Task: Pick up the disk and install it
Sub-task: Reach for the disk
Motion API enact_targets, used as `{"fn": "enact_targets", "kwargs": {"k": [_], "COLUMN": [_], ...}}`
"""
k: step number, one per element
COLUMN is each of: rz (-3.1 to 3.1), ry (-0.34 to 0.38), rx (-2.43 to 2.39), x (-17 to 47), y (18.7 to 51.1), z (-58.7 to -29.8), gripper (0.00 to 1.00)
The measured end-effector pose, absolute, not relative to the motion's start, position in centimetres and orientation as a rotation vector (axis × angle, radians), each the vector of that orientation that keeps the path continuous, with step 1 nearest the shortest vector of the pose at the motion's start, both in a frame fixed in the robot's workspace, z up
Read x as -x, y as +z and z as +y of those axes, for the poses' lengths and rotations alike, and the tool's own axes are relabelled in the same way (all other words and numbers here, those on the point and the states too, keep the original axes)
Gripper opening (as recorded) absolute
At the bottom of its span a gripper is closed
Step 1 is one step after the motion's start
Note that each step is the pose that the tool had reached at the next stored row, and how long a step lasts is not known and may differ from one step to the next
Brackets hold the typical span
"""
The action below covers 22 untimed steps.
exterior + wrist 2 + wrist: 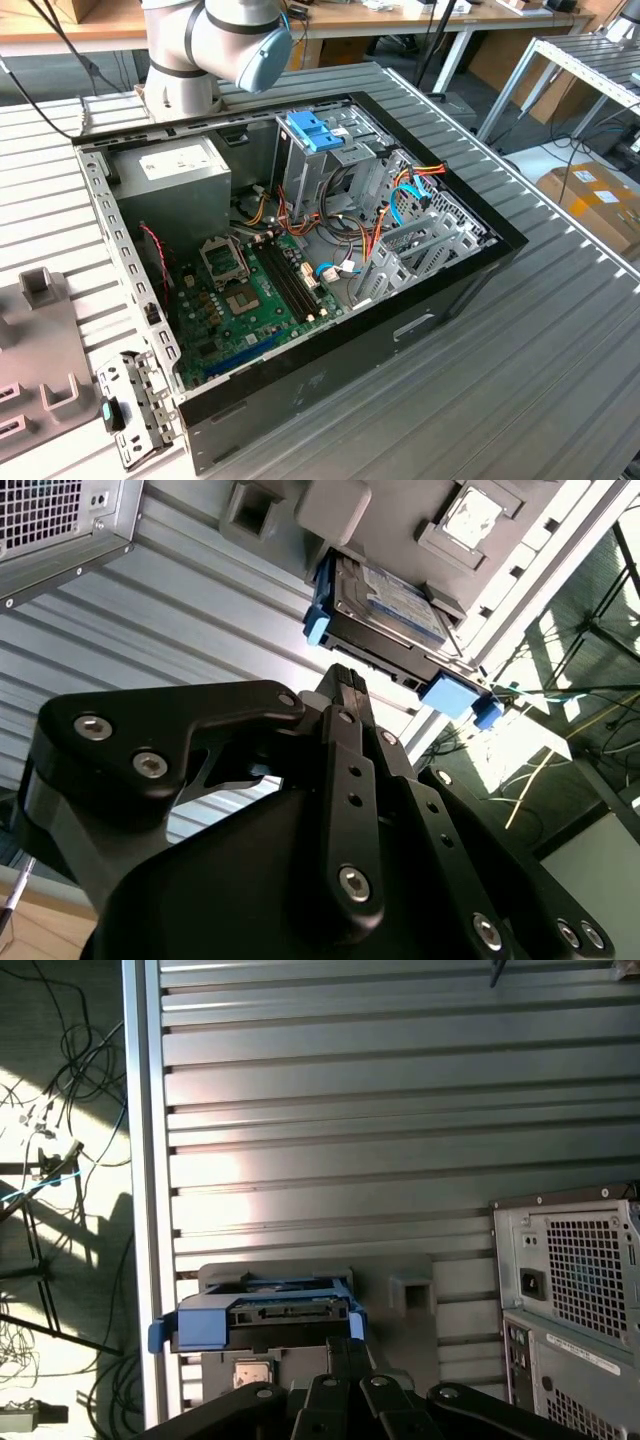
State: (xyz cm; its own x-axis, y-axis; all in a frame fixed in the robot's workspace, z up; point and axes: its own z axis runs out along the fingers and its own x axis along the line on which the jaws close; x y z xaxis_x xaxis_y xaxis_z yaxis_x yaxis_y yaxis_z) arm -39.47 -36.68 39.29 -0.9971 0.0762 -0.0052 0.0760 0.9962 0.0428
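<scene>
The disk (pixel 270 1312) stands on edge in a grey holder (pixel 410 1290) on the ribbed metal table, a grey-metal drive with a pale label (pixel 395 595) framed by a light blue rail. My gripper (pixel 346 1346) hovers just short of it in both wrist views, black fingers together and shut on nothing; in the second wrist view the gripper (pixel 345 676) ends close below the disk's edge. In the exterior view the open computer case (pixel 300 250) lies on the table with the arm's base (pixel 200 50) behind it.
Inside the case are a tall metal cage with a blue latch (pixel 315 130), a grey power-supply box (pixel 170 170), the motherboard (pixel 250 290) and loose cables. The case's rear panel (pixel 570 1290) stands near the holder. The table edge (pixel 140 1160) runs beside the disk.
</scene>
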Motion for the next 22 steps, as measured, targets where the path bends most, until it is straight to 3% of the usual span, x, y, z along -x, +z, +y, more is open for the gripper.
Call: {"fn": "enact_targets", "kwargs": {"k": [22], "rz": [3.132], "ry": [0.056], "rx": [-0.119], "x": [44.8], "y": [38.8], "z": [-36.5], "gripper": [0.11]}}
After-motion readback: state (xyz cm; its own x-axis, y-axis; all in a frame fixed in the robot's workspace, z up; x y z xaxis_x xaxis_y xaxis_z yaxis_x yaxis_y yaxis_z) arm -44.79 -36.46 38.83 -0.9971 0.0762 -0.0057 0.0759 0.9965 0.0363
